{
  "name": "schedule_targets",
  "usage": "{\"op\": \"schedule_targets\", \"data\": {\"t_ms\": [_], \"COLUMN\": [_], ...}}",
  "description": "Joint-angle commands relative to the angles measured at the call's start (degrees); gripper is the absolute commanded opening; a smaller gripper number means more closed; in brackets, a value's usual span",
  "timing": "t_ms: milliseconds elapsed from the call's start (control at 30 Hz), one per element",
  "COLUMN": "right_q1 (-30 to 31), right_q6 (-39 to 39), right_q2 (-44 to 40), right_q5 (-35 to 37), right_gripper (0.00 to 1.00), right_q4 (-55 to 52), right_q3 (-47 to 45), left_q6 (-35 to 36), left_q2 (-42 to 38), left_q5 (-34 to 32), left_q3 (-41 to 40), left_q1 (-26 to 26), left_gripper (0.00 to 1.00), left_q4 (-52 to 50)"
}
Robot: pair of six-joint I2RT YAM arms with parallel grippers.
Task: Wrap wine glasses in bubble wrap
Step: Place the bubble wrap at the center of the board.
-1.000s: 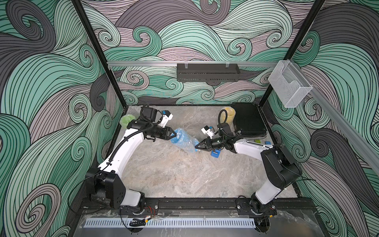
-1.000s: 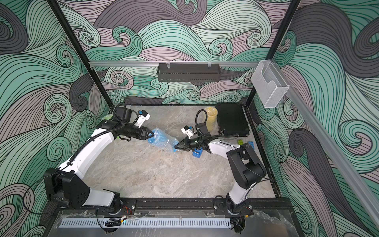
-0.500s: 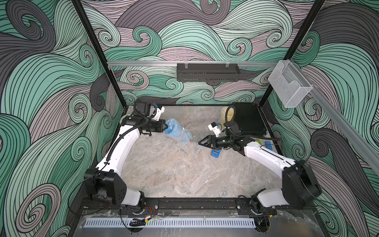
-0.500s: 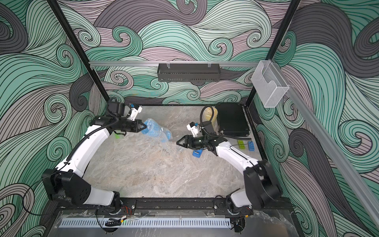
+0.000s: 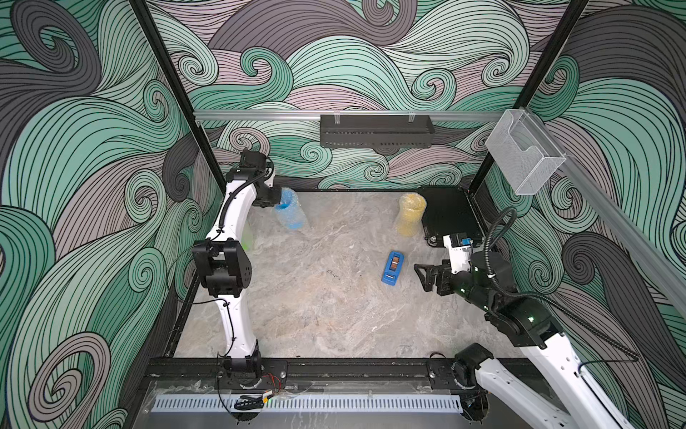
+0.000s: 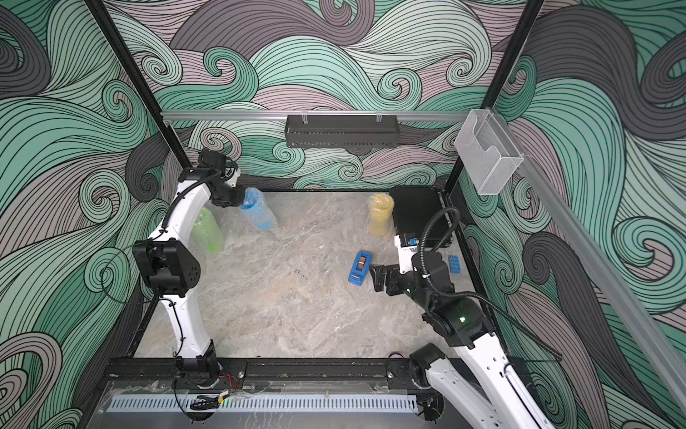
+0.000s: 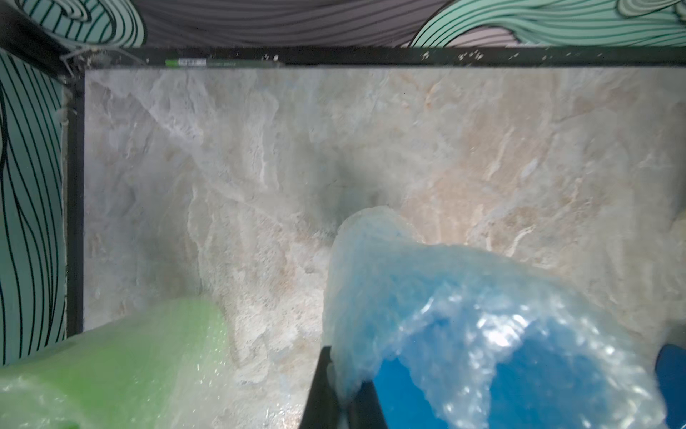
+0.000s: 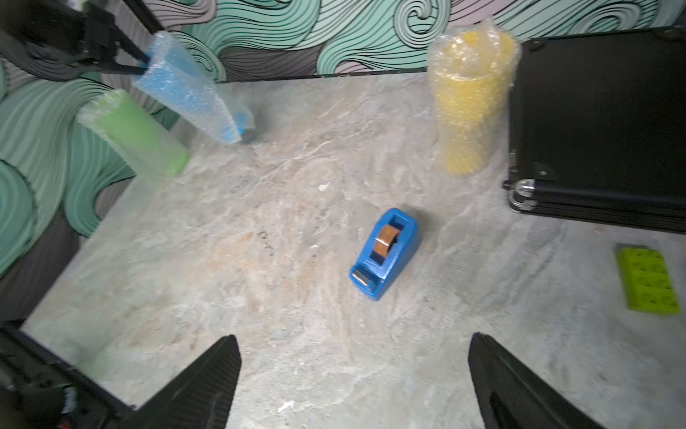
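**Left claw (image 8: 141,66) is gripping the wrapped blue goblet (image 5: 291,213) at the worktop's far left corner.**

We are seeing its jaws pressing together on the bubble wrap (image 7: 371,260) at the goblet's mouth. The goblet is hanging tilted, foot downward, and we cannot tell whether it is touching the surface. The green goblet (image 6: 208,230), also wrapped, is sitting just beside it. The right claw (image 5: 423,276) is gaping wide and holding nothing, near the blue tape dispenser (image 5: 393,267). The yellow goblet (image 5: 410,215), wrapped, is standing upright beside a black case (image 5: 449,215). The worktop (image 5: 315,315) is showing grey-beige marble veining, and the walls (image 5: 92,167) are carrying teal, grey and mauve swirls. The left arm is folding high at the elbow, while the right arm is folding back beyond the near right corner.
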Motion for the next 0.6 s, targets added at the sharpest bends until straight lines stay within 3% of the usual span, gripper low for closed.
{"op": "schedule_targets", "data": {"t_ms": [0,333,567], "right_q1": [-0.4,-1.1,-2.6], "right_q6": [-4.4,-4.8,-6.6], "right_q2": [2.0,7.5,8.6], "right_q5": [6.8,5.7,6.7], "right_gripper": [0.99,0.99,0.99], "right_q4": [-3.5,-3.1,-2.3], "right_q3": [-0.7,0.4,-0.1], "left_q6": [2.4,5.2,5.9], "left_q2": [1.9,5.3,5.0], "left_q5": [-0.4,-7.5,-9.5], "left_q3": [2.6,3.0,3.4], "left_q1": [1.0,1.1,1.0], "left_gripper": [0.00,0.02,0.43], "left_q4": [-5.2,-5.2,-5.0]}}
